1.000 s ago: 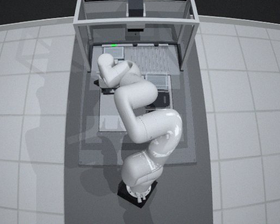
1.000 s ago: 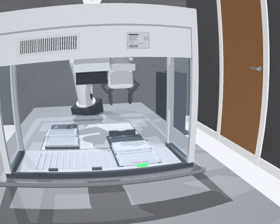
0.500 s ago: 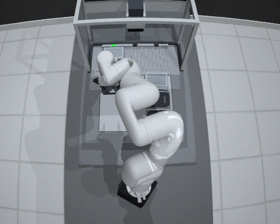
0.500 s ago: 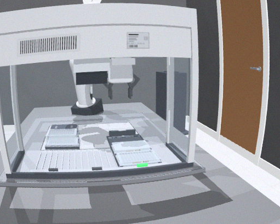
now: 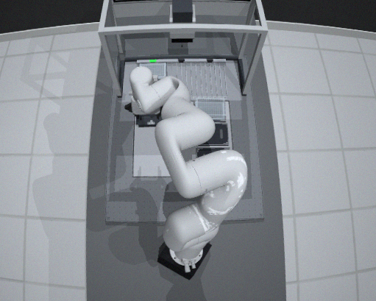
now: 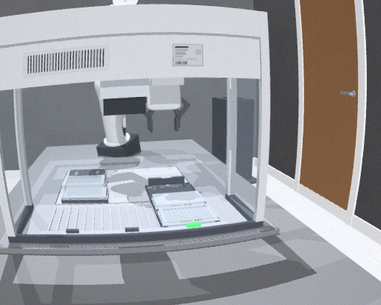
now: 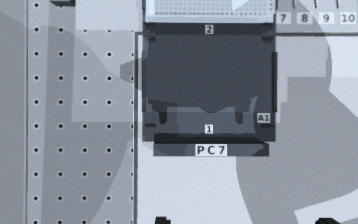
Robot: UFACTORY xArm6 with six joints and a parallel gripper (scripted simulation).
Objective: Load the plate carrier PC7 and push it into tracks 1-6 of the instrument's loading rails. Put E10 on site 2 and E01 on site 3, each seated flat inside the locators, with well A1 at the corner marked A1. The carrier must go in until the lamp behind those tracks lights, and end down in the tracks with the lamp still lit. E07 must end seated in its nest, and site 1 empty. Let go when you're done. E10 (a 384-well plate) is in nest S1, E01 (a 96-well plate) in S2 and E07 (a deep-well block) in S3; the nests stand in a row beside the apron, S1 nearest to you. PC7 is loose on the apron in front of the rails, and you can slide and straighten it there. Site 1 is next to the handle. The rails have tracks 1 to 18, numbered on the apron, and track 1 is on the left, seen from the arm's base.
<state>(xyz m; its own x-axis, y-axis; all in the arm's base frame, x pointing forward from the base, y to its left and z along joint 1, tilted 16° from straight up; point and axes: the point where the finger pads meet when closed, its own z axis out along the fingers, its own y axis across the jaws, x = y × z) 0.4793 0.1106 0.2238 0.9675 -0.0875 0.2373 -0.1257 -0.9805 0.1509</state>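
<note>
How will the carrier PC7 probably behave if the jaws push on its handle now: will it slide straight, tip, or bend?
PC7 looks like a flat, rigid tray, so bending seems unlikely. It lies low and wide, so it should slide, not tip. Its front already sits in the rails with the lamp lit, so it would likely stay straight.
</note>
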